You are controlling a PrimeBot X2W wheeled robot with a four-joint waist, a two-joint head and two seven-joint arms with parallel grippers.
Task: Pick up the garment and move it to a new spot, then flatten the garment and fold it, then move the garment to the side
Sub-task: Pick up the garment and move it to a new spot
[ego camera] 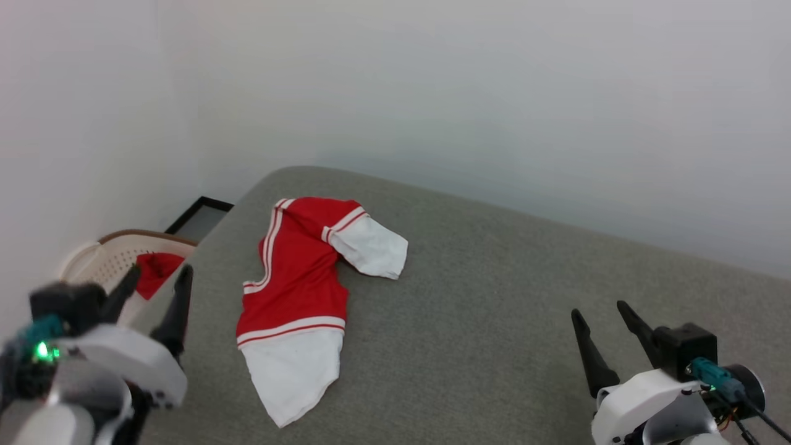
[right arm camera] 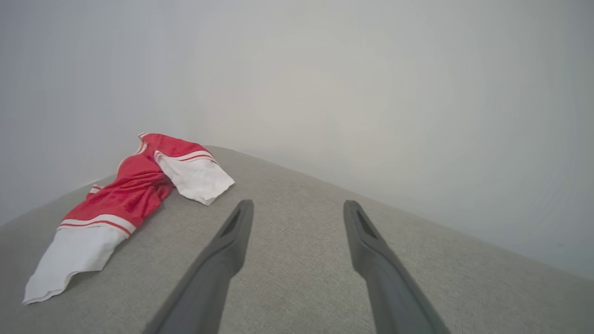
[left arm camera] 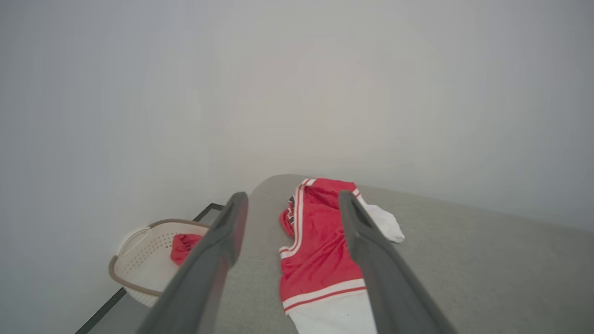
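A: Starting at the left: a pale laundry basket (ego camera: pixel 117 256) sits below the surface edge with something red (ego camera: pixel 154 272) in it. What's the left end effector (ego camera: pixel 159 272) doing?

B: Its fingers are spread wide and hold nothing. It hovers above the near-left edge of the grey surface (ego camera: pixel 494 309). Just to its right lies the garment (ego camera: pixel 296 290), bunched lengthwise on the surface's left part. One white sleeve points toward the robot and the other is flopped out at the far end.

A: So which step is this?

B: I'd judge the very first, since the pick-up hasn't begun. The next move calls for the left arm to reach forward and down and pinch a red edge. Cloth this slack will likely drape and drag.

A: And the right end effector (ego camera: pixel 597 309)?

B: Also spread apart and empty, over bare surface well apart from the garment.

A: Anything unclear?

B: No chest lettering shows, so I can't tell which face is up. Too little of the red thing in the basket shows to identify it, and the left arm cuts off part of the basket.
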